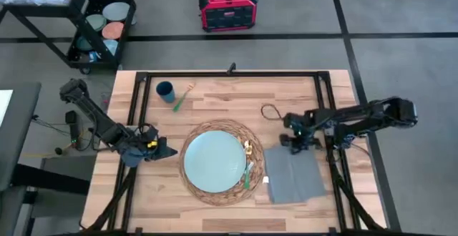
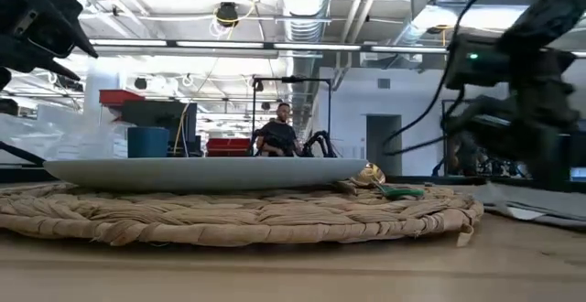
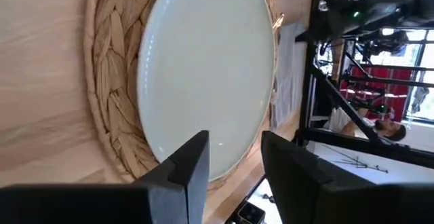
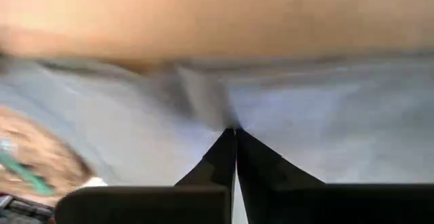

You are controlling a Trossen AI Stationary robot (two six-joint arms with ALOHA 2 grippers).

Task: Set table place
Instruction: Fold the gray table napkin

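Table (image 1: 150,193): light planks in a black frame, the whole setting laid out mid-board.
Mat (image 1: 197,190): round woven straw, centre of the table, carrying the plate.
Plate (image 1: 213,161): pale blue, sitting flat and centred on the mat.
Napkin (image 1: 293,177): grey square just right of the mat, lying slightly skewed.
Cup (image 1: 165,90): dark blue, far back on the left, well apart from the mat, a green-handled piece (image 1: 179,101) beside it.
Cutlery (image 1: 247,170): green handle on the mat's right rim, beside the plate.
Risk: the napkin could drag or bunch if the right arm pulls while pinching its far edge, and it might nudge the cutlery.
Right gripper (image 4: 234,134): fingers pressed together, tips down on the napkin's far edge; looks like cloth pinched between them.
Left gripper (image 3: 234,159): narrowly parted, empty, hovering off the mat's left side.
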